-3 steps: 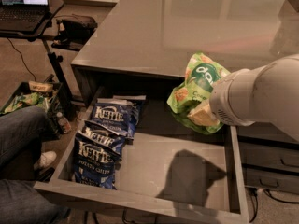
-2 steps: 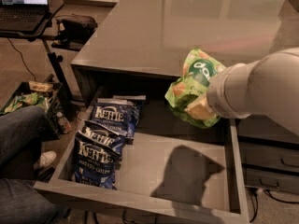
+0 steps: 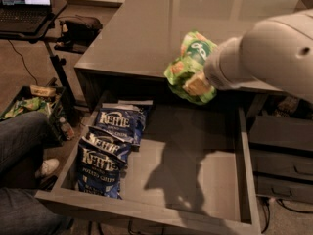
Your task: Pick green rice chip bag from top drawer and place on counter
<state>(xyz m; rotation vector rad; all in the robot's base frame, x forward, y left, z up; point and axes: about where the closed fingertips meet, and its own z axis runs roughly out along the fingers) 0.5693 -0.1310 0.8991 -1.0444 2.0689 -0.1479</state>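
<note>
Green foil, crinkled, is what my gripper (image 3: 196, 83) carries. The small bright green rice chip bag (image 3: 188, 58) with its dark round logo is clamped at the tip of my wrist. My own pale arm hides most of the grip, so I judge the hold mainly from the bag hanging free in the air. Compared with a second ago it has risen and moved back. Then it hung over the rear of the wide shallow grey wooden top drawer (image 3: 215, 180); now it overlaps the front edge of the large glossy grey counter (image 3: 146, 28), clear of the drawer's walls. The dark blue Kettle chip bags (image 3: 110, 146) lie where they were, along the drawer's left side. The pick is done, I reckon. What remains is carrying the bag further over the counter, lowering it and letting go.
</note>
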